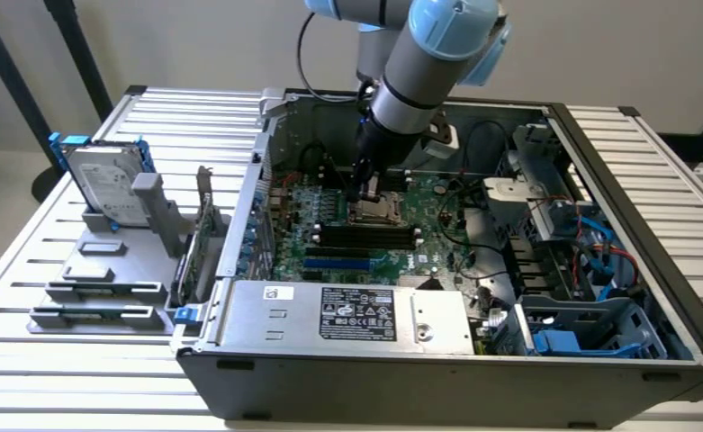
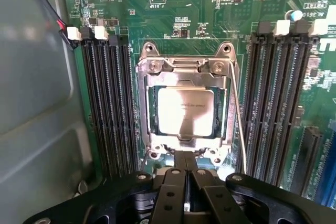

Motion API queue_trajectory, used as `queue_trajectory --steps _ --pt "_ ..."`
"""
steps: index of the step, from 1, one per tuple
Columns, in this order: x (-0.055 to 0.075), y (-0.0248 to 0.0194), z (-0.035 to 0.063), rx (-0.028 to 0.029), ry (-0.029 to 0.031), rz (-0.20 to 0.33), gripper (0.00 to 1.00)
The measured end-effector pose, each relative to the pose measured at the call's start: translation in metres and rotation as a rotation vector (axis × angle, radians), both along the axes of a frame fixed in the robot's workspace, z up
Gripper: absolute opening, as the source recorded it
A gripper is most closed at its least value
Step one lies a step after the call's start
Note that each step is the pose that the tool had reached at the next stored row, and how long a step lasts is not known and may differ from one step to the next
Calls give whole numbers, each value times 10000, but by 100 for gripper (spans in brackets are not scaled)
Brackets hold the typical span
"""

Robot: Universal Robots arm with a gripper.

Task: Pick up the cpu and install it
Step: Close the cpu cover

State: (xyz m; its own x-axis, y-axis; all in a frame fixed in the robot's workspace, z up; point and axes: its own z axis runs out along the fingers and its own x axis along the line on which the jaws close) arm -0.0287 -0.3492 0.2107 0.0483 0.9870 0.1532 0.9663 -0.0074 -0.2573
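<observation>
**Exterior view.**
- Worktop (image 1: 15, 270): slatted. It carries an open computer case (image 1: 447, 378).
- Left of the case, by this view's left: grey holder blocks (image 1: 99, 292) with a hard drive (image 1: 102, 184) stood upright behind them.
- Arm: reaches down into the case. Its pincer (image 1: 369, 184) hangs over the green board (image 1: 327, 238), just above the socket (image 1: 383, 213).
- Hard to make out: the pincer's tips and the socket's contents are too small here to judge.

**Wrist view.**
- Cpu (image 2: 185, 111): silver top up, lying flat and square inside the socket frame (image 2: 184, 69).
- Either side of the socket: black memory slots (image 2: 110, 108).
- Wire lever (image 2: 237, 114): runs along one side of the frame.
- Pincer (image 2: 185, 158): pressed together and pinching nothing. Its tips sit at the frame's near edge, beside the cpu rather than on it.

**Step in hand (a judgement).**
- The chip looks placed in its seat, so the work is at the seating or securing end of the install.
- Any move from here calls for a gentle, straight motion, because the tips are very close to the frame.

**Hidden or unclear.**
- The pincer covers the frame's near edge.
- I cannot tell whether the lever is latched or the chip is fully home.
</observation>
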Motion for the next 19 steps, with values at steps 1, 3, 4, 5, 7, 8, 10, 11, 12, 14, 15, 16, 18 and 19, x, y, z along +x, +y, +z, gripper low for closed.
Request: queue_trajectory --steps 1,3,4,5,7,8,10,11,12,14,15,16,18,19 --pt "-16 -6 15 1 1 0 11" --pt "-60 -22 37 5 3 0 11" --pt "-88 -32 46 8 6 0 11" --pt "-114 -41 55 11 9 1 11" --pt "-167 -59 72 18 13 0 11" --pt "-194 -68 81 21 15 0 11" --pt "-244 -84 101 23 20 1 11" --pt "-265 -90 116 25 22 0 11" --pt "-279 -94 134 30 25 0 11" --pt "-285 -98 145 33 27 0 11" --pt "-285 -98 145 58 28 1 11" --pt "-286 -98 146 85 28 0 11" --pt "-286 -98 146 139 28 0 11" --pt "-286 -98 145 168 28 0 11"
